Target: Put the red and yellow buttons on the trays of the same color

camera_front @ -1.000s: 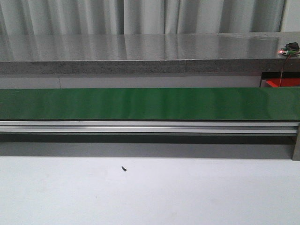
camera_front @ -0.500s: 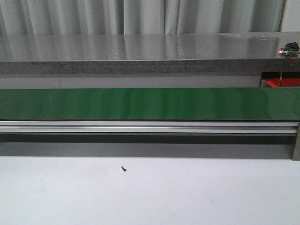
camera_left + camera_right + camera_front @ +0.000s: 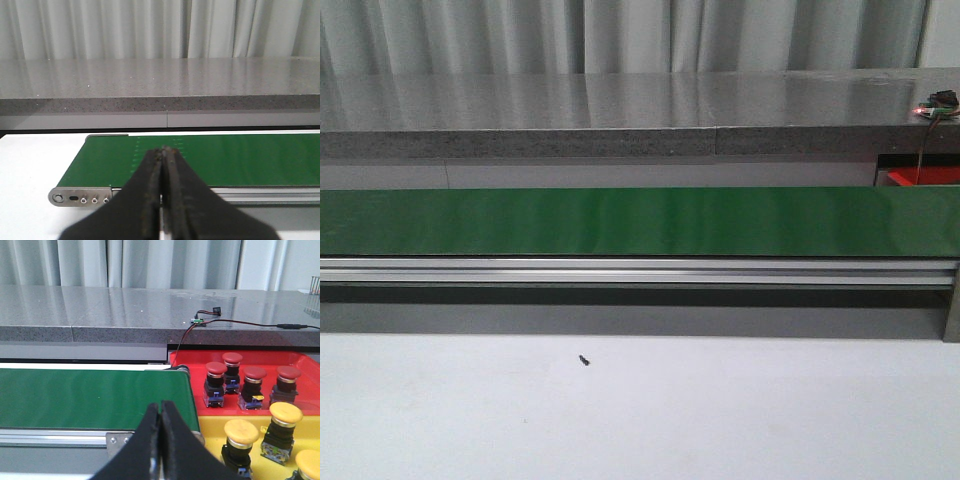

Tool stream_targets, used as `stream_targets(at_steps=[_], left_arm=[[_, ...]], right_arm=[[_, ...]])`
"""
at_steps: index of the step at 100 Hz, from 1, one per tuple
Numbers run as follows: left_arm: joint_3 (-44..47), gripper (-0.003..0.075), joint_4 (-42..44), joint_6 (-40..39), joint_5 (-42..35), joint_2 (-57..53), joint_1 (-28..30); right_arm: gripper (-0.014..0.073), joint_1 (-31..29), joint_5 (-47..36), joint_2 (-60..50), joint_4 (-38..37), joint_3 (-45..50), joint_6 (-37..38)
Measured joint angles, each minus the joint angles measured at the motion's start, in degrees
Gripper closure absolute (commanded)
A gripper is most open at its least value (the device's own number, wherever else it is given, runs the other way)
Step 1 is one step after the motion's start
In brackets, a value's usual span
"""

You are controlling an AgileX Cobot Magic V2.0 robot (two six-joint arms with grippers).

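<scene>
Left gripper: the black two-fingered left gripper (image 3: 164,190) sits at the lower centre of the left wrist view, fingers pressed together with nothing between them.
Right gripper: the black two-fingered right gripper (image 3: 160,440) sits at the lower centre of the right wrist view, likewise clenched and empty.
Belt: the long green conveyor belt (image 3: 640,220) runs across the middle of the front view and carries no button in any view; its aluminium end roller bracket (image 3: 80,196) shows at the lower left of the left wrist view.
Red tray: the red plastic tray (image 3: 305,365) lies right of centre in the right wrist view, just past the belt's end, holding four red mushroom-head push buttons (image 3: 216,370) standing upright in a loose group.
Yellow tray: the yellow plastic tray (image 3: 212,430) lies at the lower right of that view, touching the red one, with three yellow mushroom-head push buttons (image 3: 241,432) in sight; the frame edge cuts off the rest.
Look of the buttons: domed glossy caps on black collars, with small blue-and-grey contact blocks underneath.
Progress: every button visible already rests on the tray of its own colour, so sorting seems well advanced or finished.
Left to do: probably wait for another button on the belt; whether more will come cannot be told.
</scene>
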Motion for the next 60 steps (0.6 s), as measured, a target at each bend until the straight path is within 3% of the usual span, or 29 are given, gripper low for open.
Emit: stream_targets(at_steps=[60], left_arm=[[0.00, 0.0740, 0.42, 0.00, 0.25, 0.00, 0.00]], right_arm=[[0.0661, 0.00, 0.00, 0.00, 0.00, 0.00, 0.00]])
